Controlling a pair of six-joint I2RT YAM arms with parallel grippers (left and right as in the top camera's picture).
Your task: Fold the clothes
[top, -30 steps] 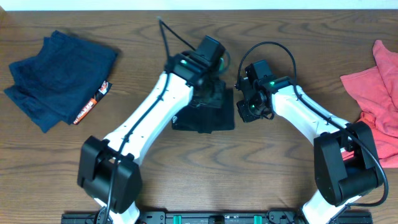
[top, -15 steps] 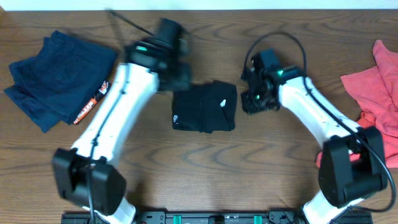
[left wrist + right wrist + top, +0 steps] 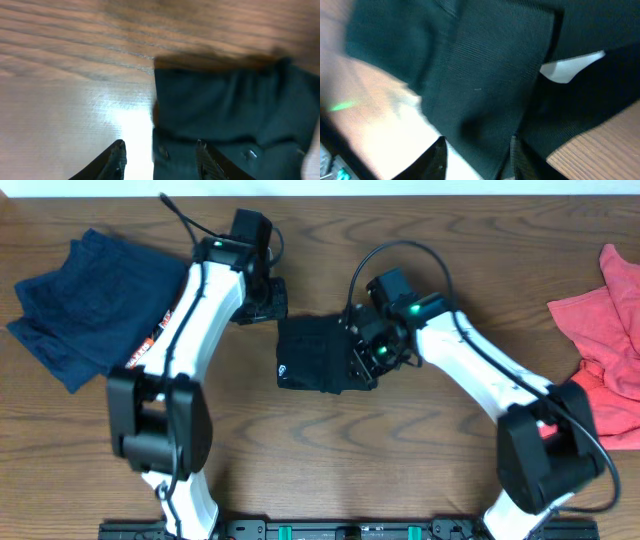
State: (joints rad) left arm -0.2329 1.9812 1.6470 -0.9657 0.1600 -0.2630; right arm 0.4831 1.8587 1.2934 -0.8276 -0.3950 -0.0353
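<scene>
Item: black T-shirt [image 3: 318, 356], lying in the middle of the table [image 3: 330, 450] as a compact, roughly square bundle, with a small white logo mark [image 3: 285, 368] at its left corner on the robot's side. Item: left tool [image 3: 160, 159], fingers apart and holding nothing, poised just off the bundle's far left corner; its wrist view shows the fabric edge ahead and partly beneath one finger. Item: right tool [image 3: 476, 155], fingers likewise apart, low over the bundle's right edge with black cloth filling its view; whether the tips touch the cloth cannot be told. Item: navy garment [image 3: 90, 305], folded, far left, an orange-and-black label [image 3: 155, 340] at its edge. Item: pinkish-red garment [image 3: 605, 315], loose and crumpled, far right. Assessment: the black shirt looks nearly done, and the step in hand appears to be a last fold or tidy from the right edge. To do it well, the right tool should close on all layers at that edge rather than the top one alone, lift only slightly, and carry across squarely so the edges meet. The left tool would best press the opposite side to stop the bundle sliding on the smooth wood.
</scene>
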